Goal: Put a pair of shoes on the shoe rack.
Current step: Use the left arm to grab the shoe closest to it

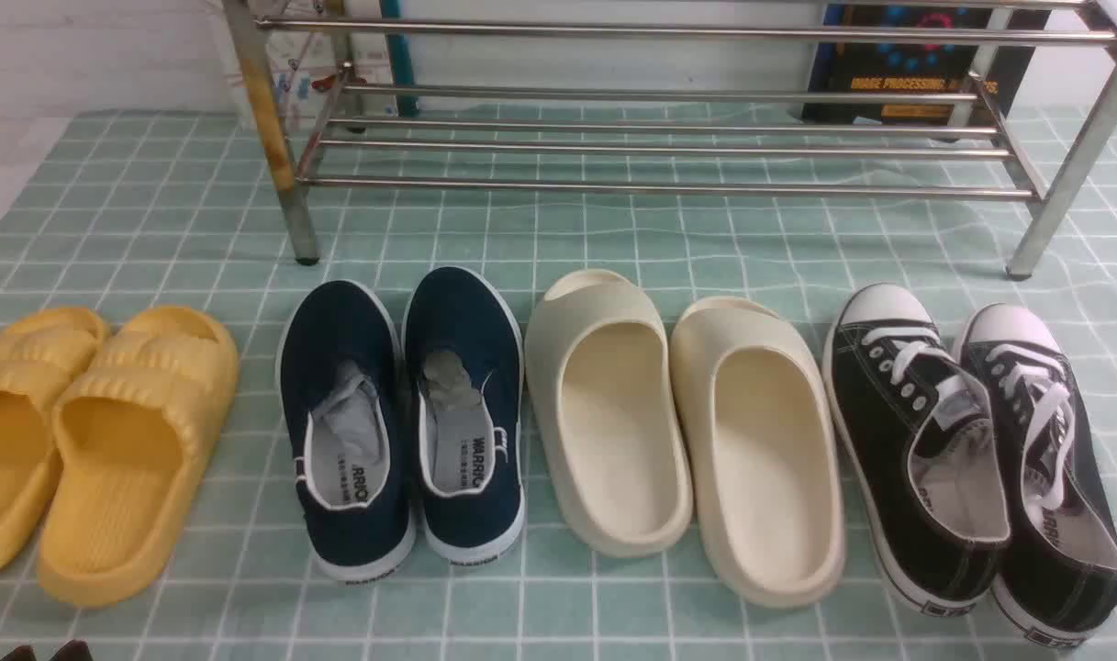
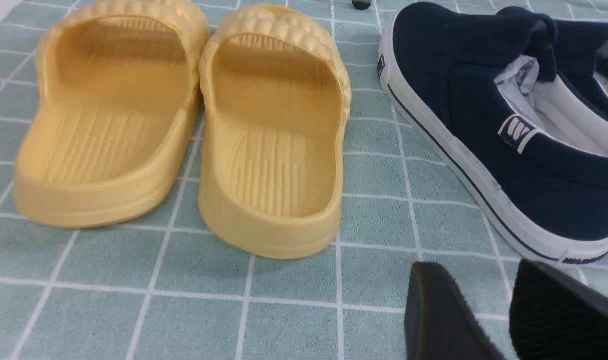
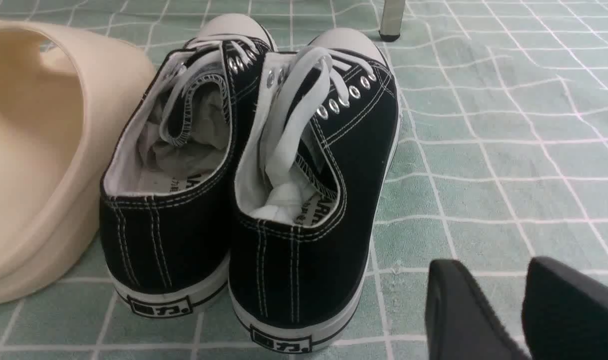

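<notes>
The pair of navy slip-ons stands side by side on the green checked mat, left shoe (image 1: 345,431) and right shoe (image 1: 466,413), toes toward the shoe rack (image 1: 650,189), heels toward me. The steel rack stands at the back, its tiers bare, with a rust-yellow left leg (image 1: 264,101). In the left wrist view my left gripper (image 2: 472,267) is open and empty, just behind the heel of the near navy shoe (image 2: 483,125). Its dark tips barely show at the front view's bottom left (image 1: 49,652). My right gripper (image 3: 486,264) is open and empty, beside the heels of the black sneakers (image 3: 308,200).
Yellow slides (image 1: 108,441) lie left of the navy pair and also show in the left wrist view (image 2: 274,140). Cream slides (image 1: 686,431) lie to its right, then black lace-up sneakers (image 1: 971,459). A dark book (image 1: 907,64) stands behind the rack.
</notes>
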Controlling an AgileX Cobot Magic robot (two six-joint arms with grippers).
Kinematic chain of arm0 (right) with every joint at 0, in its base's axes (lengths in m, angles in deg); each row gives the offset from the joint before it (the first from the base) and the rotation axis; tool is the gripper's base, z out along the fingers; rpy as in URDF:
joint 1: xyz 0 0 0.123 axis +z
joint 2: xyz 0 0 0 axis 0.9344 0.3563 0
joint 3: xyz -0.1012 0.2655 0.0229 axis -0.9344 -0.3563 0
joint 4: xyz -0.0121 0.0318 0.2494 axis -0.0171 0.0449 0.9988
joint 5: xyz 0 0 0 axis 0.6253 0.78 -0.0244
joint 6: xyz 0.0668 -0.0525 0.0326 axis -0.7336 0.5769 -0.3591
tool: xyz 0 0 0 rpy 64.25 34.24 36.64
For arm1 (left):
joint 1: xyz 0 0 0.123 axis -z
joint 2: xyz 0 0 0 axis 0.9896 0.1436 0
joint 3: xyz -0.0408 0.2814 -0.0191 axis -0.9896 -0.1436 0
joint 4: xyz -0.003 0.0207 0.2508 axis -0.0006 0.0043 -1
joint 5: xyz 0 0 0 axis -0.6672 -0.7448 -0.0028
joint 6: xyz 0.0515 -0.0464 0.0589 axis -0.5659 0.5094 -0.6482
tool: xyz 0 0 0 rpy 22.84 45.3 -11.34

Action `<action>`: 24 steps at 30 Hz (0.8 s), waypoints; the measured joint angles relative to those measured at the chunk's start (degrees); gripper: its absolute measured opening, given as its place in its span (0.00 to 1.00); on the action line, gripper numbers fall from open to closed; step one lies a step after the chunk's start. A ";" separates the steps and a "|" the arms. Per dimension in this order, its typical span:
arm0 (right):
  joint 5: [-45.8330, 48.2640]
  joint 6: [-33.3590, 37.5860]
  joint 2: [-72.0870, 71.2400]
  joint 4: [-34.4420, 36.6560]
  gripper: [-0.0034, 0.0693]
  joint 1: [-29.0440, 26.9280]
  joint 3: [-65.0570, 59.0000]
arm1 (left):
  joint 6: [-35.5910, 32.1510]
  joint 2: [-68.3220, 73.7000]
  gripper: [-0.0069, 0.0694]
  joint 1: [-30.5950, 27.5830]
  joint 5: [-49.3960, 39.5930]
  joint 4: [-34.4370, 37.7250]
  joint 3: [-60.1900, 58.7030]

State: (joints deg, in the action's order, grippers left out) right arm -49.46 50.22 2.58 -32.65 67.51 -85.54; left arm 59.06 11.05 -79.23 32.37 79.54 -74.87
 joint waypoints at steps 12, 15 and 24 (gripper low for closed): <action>0.00 0.00 0.00 0.00 0.38 0.00 0.00 | 1.85 0.00 0.40 0.00 0.32 3.81 0.00; 0.00 0.00 0.00 0.00 0.38 0.00 0.00 | 1.85 0.00 0.40 0.00 0.30 3.82 0.00; 0.00 0.00 0.00 0.00 0.38 0.00 0.00 | -0.81 0.00 0.40 0.00 4.49 3.87 0.00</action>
State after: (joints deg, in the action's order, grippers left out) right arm -49.46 50.22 2.58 -32.65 67.51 -85.54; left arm 58.25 11.05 -79.23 36.86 83.41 -74.87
